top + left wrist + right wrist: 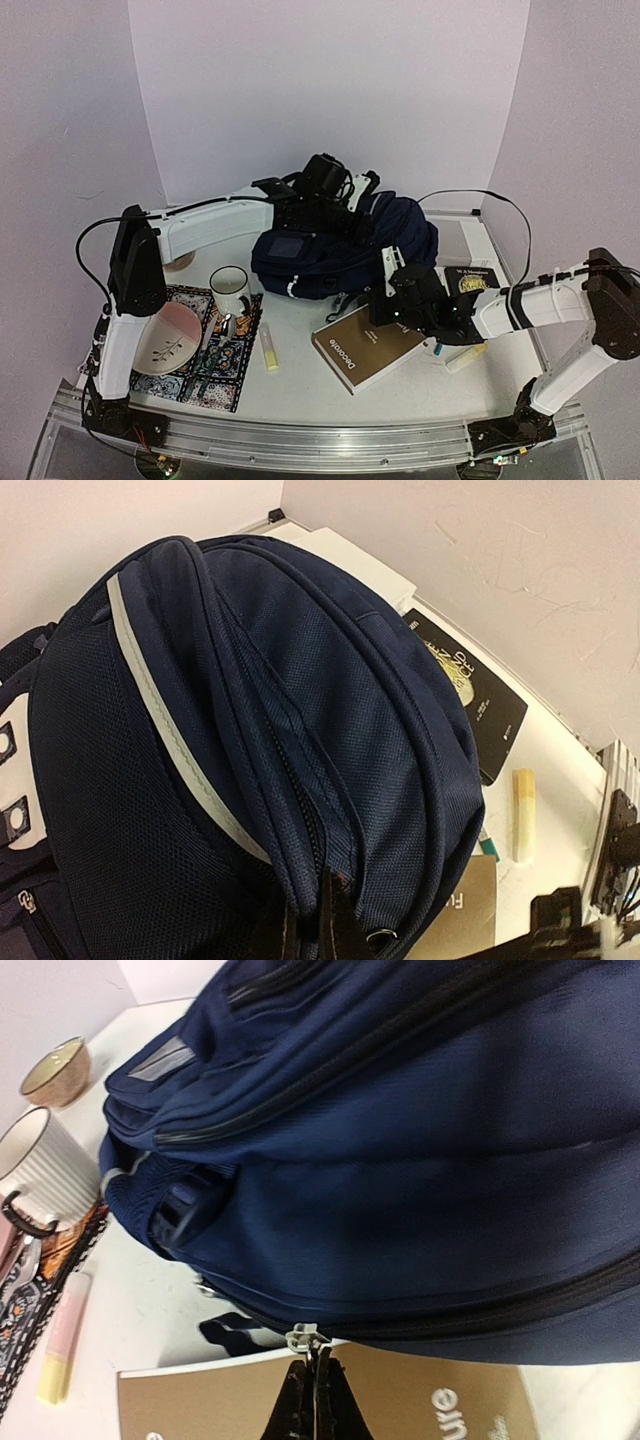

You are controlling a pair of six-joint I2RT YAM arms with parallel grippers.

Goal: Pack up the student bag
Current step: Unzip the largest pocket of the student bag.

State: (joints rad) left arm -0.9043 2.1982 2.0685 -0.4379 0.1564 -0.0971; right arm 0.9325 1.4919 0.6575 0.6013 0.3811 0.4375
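- Student bag: judged soft, limp; best taken at seams, pulls.
- Left end effector: closed on its fabric.
- Right end effector: clamped on zipper pull.

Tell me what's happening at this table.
Two robot arms are working on the navy bag, which lies mid-table. The right tool is shut on a zip pull at the bag's near edge, just above the brown book. The left tool pinches the bag's fabric by a zip seam on its far side. The brown book, black book and mug lie outside the bag.
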